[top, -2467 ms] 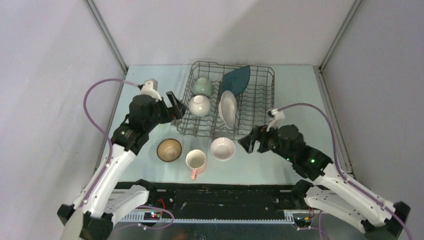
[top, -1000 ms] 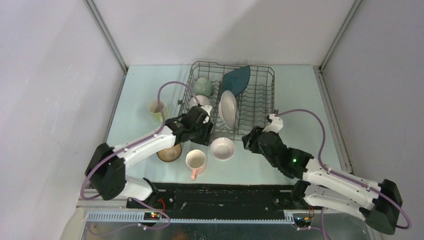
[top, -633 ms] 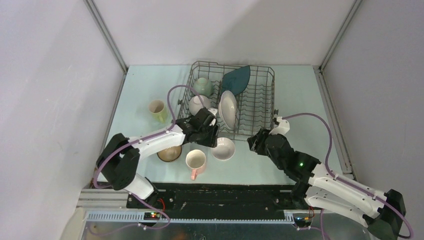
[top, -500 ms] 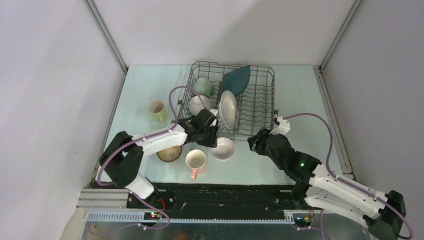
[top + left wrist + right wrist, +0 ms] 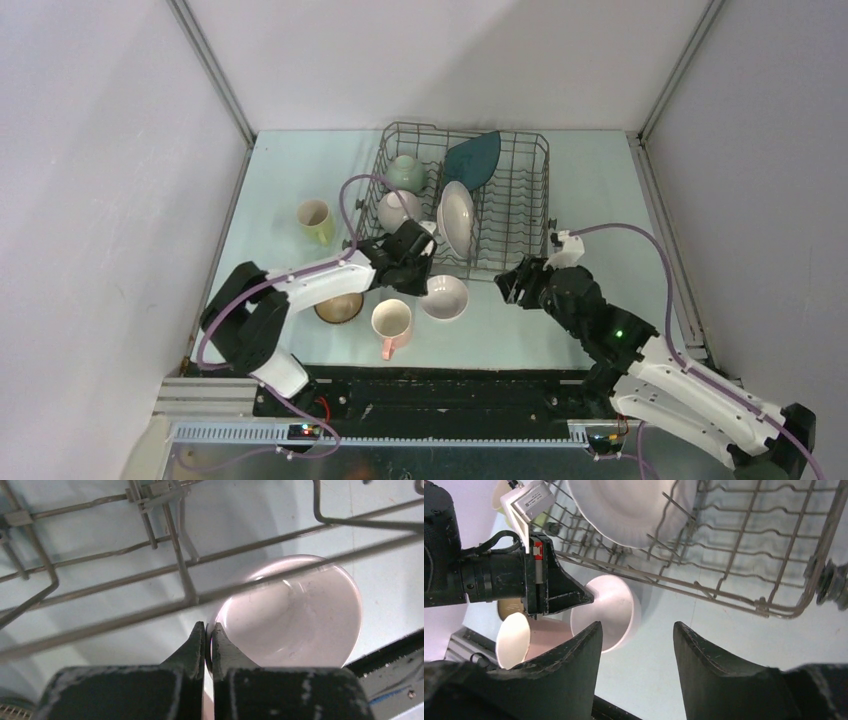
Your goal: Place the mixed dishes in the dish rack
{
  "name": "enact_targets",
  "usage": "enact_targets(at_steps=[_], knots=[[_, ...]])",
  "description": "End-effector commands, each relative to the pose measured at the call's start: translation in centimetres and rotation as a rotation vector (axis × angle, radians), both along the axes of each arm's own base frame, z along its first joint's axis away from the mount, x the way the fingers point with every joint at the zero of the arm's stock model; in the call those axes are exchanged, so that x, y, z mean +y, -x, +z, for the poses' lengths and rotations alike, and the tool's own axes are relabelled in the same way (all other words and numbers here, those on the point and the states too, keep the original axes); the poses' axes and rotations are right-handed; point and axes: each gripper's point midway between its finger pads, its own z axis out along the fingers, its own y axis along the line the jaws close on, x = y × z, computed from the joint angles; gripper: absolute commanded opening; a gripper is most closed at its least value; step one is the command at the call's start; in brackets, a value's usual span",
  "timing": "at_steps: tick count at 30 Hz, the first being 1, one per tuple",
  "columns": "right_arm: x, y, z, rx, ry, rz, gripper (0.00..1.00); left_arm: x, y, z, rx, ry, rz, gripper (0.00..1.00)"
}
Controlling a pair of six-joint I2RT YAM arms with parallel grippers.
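My left gripper [image 5: 427, 282] [image 5: 208, 626] is shut on the left rim of a white bowl [image 5: 446, 297] [image 5: 295, 615] that sits on the table just in front of the dish rack [image 5: 520, 200]. The rack holds a pale green bowl [image 5: 405, 172], a white bowl [image 5: 398, 210], a white plate [image 5: 456, 218] and a dark teal plate [image 5: 472, 158]. A pink mug [image 5: 391, 324], a brown bowl [image 5: 337, 308] and a yellow-green mug [image 5: 315, 220] stand on the table. My right gripper [image 5: 512, 286] [image 5: 638, 630] hangs open and holds nothing, right of the held bowl [image 5: 611, 610].
The rack's front wires [image 5: 185, 575] run just above the left gripper. The rack's right half [image 5: 744, 545] has bare tines. The black base rail [image 5: 450, 385] borders the table's near edge.
My left arm swung from the rack's left side down to the white bowl, and its jaws shut on the rim. The right gripper shifted slightly right and closed partway.
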Motion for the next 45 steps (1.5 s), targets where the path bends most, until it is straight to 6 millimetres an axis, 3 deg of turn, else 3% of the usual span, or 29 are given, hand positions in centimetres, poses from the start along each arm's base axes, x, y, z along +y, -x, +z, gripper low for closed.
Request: enact_targets(at_steps=[1,8,12,15,22,28,33,45], knots=[[0.6,0.1,2.9,-0.117,-0.028,0.14,0.59,0.0,0.9,5.1,-0.077,0.087,-0.08,0.0],[1.2,0.5,4.5,-0.154,-0.068,0.294,0.69,0.9,2.1,12.7,-0.227,0.221,-0.126,0.0],[1.4,0.5,6.7,-0.209,-0.094,0.353,0.86,0.7,1.8,16.4,-0.291,0.352,-0.135,0.0],[1.6,0.9,8.7,-0.266,-0.106,0.399,0.98,0.8,1.9,18.0,-0.292,0.462,-0.145,0.0],[3.8,1.9,12.1,-0.309,-0.203,0.523,1.0,0.9,1.9,22.0,-0.366,0.619,-0.158,0.0],[6.5,2.3,14.7,-0.327,-0.325,0.594,1.0,0.9,1.4,23.1,-0.374,0.653,-0.149,0.0],[8.6,2.8,14.5,-0.303,-0.349,0.607,1.0,0.8,1.2,23.4,-0.377,0.665,-0.141,0.0],[10.9,2.1,15.0,-0.198,-0.49,0.499,0.99,0.5,0.8,23.7,-0.405,0.707,-0.126,0.0]])
